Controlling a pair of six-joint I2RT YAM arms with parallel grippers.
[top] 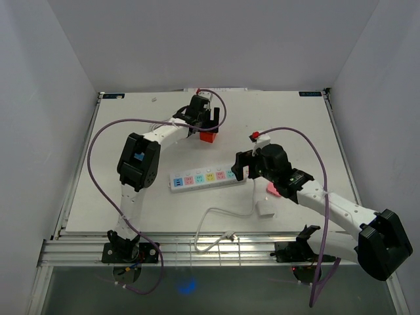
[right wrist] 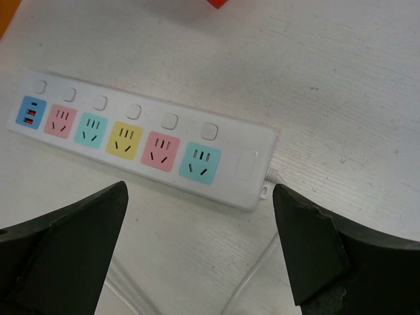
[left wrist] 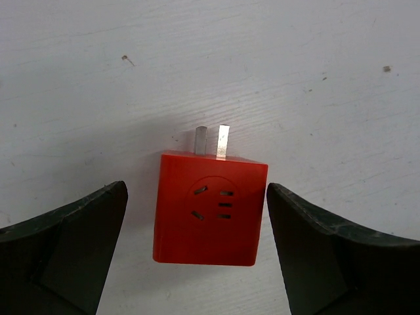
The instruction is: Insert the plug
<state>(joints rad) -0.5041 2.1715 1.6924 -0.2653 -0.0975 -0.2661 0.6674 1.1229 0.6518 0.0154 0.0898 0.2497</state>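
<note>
**Left arm.** The left gripper [top: 207,126] is at the far side of the table [top: 131,210], directly over the red plug [top: 208,136]. Its jaws are fully open. In the left wrist view the gripper [left wrist: 195,197] straddles the red plug [left wrist: 210,209], with one finger on each side. The left finger [left wrist: 79,243] stands clear of the plug body. The right finger [left wrist: 315,249] is just beside the plug's edge, and contact cannot be confirmed. The gripper holds nothing. The plug lies flat on the table, its face with socket slots upward. Its two metal prongs [left wrist: 213,140] point away from the wrist camera.

**Centre.** The power strip [top: 207,178] lies flat near the middle of the table, well apart from the red plug. It is white and carries a row of coloured sockets with a round button beside each. A white cable [top: 216,220] loops across the table toward the near edge.

**Right arm.** The right gripper [top: 241,164] is at the right end of the power strip. Its jaws are fully open and grip nothing. In the right wrist view the gripper [right wrist: 200,193] hangs above the power strip [right wrist: 144,141], and both fingers are clear of it.

**Right of the strip.** A pink object [top: 272,190] lies partly hidden under the right arm. A white block [top: 265,208] lies just beside it, nearer the bases.
</note>
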